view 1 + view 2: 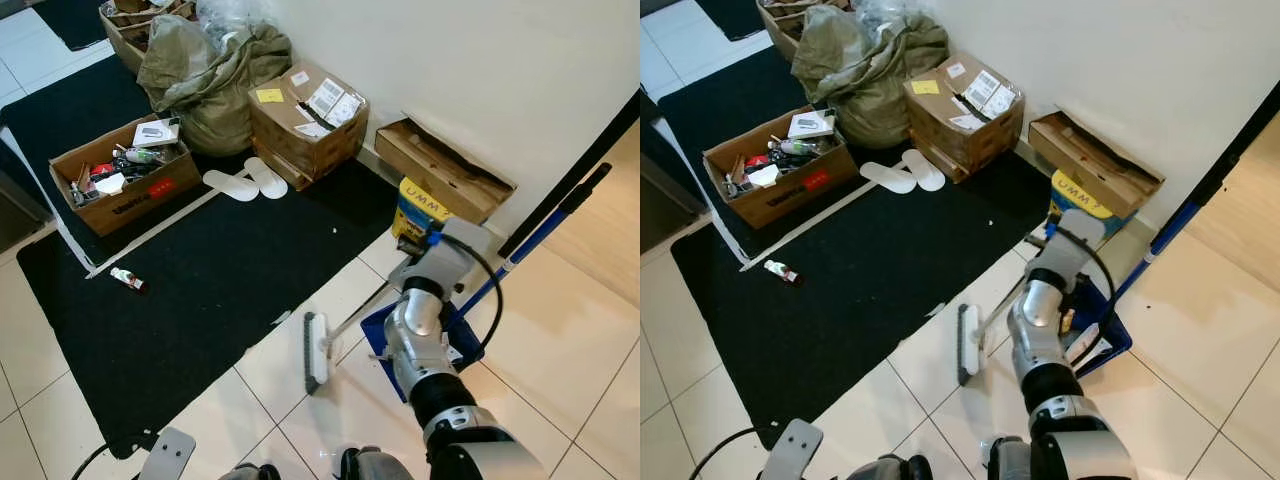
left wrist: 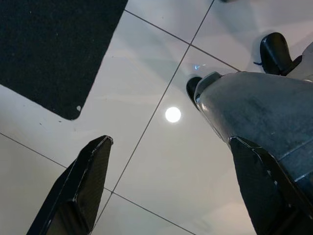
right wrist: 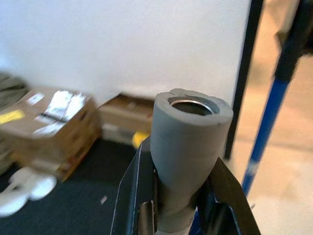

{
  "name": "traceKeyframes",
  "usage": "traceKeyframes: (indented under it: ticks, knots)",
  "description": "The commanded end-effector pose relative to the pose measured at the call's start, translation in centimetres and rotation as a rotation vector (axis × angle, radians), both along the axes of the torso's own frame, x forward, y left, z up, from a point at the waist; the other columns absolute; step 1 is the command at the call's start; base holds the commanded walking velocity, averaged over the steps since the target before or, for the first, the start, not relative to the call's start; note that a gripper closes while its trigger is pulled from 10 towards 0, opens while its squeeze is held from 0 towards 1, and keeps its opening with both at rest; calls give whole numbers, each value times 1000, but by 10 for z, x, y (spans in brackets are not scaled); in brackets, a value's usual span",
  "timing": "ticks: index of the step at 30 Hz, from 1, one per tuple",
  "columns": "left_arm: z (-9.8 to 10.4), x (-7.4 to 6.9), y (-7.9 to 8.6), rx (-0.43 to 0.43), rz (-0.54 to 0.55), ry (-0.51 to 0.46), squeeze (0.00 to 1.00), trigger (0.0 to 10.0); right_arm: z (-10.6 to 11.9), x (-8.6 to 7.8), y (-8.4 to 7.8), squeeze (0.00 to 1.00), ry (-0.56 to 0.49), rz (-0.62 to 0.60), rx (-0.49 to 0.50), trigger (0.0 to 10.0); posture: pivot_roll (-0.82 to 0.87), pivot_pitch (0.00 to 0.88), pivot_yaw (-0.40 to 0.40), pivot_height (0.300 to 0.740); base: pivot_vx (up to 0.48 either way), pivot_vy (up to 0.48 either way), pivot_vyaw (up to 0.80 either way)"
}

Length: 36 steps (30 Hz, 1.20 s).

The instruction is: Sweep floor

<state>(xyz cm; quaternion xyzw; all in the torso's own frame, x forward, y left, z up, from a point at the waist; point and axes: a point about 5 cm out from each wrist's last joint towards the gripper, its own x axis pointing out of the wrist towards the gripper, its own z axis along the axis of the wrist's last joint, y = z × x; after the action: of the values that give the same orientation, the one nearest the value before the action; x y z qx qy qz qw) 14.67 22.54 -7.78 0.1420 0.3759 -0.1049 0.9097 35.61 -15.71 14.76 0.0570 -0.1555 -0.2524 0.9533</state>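
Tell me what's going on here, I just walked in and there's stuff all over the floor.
The robot is sweeping. Its right gripper is shut on the grey handle of a broom whose brush head rests on the white tiles beside the black mat. A blue dustpan lies by the arm. The left gripper hangs open above the tiles. A small bottle and a pair of white slippers lie on the mat near cardboard boxes.

A black mat (image 1: 200, 290) fills the left and centre of the frame, with a small bottle (image 1: 128, 279) lying at its left. At upper left sit an open cardboard box (image 1: 125, 172), a green sack (image 1: 210, 80) and white slippers (image 1: 247, 180); a taped carton (image 1: 308, 118) stands upper centre.
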Motion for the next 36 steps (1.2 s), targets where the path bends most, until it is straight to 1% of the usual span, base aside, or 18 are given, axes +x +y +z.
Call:
traceKeyframes:
  ticks: [1, 3, 4, 5, 7, 9, 11, 12, 13, 15, 18, 19, 22, 24, 27, 32, 33, 36]
  knots:
    - [-8, -20, 1, 6, -17, 71, 0, 10000, 1, -1, -10, 0, 0, -38, -75, 10000, 72, 353, 55, 740, 0, 0, 0]
    - [-9, -21, -1, 2, -25, 74, 0, 10000, 11, 1, -25, 0, -32, -95, -122, 10000, 73, 353, 56, 740, 0, 0, 0]
    - [-9, -21, -1, 2, -25, 74, 0, 10000, 11, 1, -25, 0, -32, -95, -122, 10000, 73, 353, 56, 740, 0, 0, 0]
    - [-9, -21, -1, 0, -26, 74, 0, 10000, 16, 1, -31, 0, -49, -122, -151, 10000, 73, 352, 56, 740, 0, 0, 0]
    - [-9, -21, -1, 0, -26, 74, 0, 10000, 16, 1, -31, 0, -49, -122, -151, 10000, 73, 352, 56, 740, 0, 0, 0]
    - [-9, -21, -1, 1, -29, 77, 0, 10000, 26, 2, -39, 0, -88, -151, -194, 10000, 71, 350, 60, 740, 0, 0, 0]
    - [-9, -21, -1, 1, -29, 77, 0, 10000, 26, 2, -39, 0, -88, -151, -194, 10000, 71, 350, 60, 740, 0, 0, 0]
    - [-8, -21, 0, 2, -30, 78, 0, 10000, 33, 3, -42, 0, -116, -151, -209, 10000, 69, 350, 61, 740, 0, 0, 0]
    - [-8, -21, 0, 2, -30, 78, 0, 10000, 33, 3, -42, 0, -116, -151, -209, 10000, 69, 350, 61, 740, 0, 0, 0]
    - [-9, -21, -1, 0, -29, 82, 0, 10000, 44, 5, -42, 0, -162, -113, -185, 10000, 58, 336, 56, 740, 0, 0, 0]
    - [-9, -21, -1, -2, -28, 87, 0, 10000, 46, 6, -40, 0, -180, -86, -161, 10000, 53, 331, 56, 740, 0, 0, 0]
    - [-10, -21, -2, -2, -26, 90, 0, 10000, 47, 6, -38, 0, -189, -63, -127, 10000, 43, 318, 50, 740, 0, 0, 0]
    - [-10, -21, -4, -3, -24, 94, 0, 10000, 49, 5, -38, 0, -205, -39, -98, 10000, 32, 305, 45, 740, 0, 0, 0]
    - [-12, -21, -7, -3, -19, 109, 0, 10000, 56, 4, -36, 0, -245, 36, -62, 10000, -4, 271, 33, 740, 0, 0, 0]
    - [-13, -19, -10, -4, -14, 119, 0, 10000, 64, 3, -40, 0, -273, 84, -83, 10000, -15, 256, 29, 740, 0, 0, 0]
    - [-14, -17, -12, -7, -6, 126, 0, 10000, 73, 2, -47, 0, -291, 115, -121, 10000, -38, 229, 22, 740, 0, 0, 0]
    - [-14, -15, -13, -10, 3, 129, 0, 10000, 79, 2, -50, 0, -301, 133, -147, 10000, -46, 220, 17, 740, 0, 0, 0]
    - [-14, -13, -14, -13, 14, 131, 0, 10000, 84, 2, -53, 0, -304, 148, -160, 10000, -57, 201, 8, 740, 0, 0, 0]
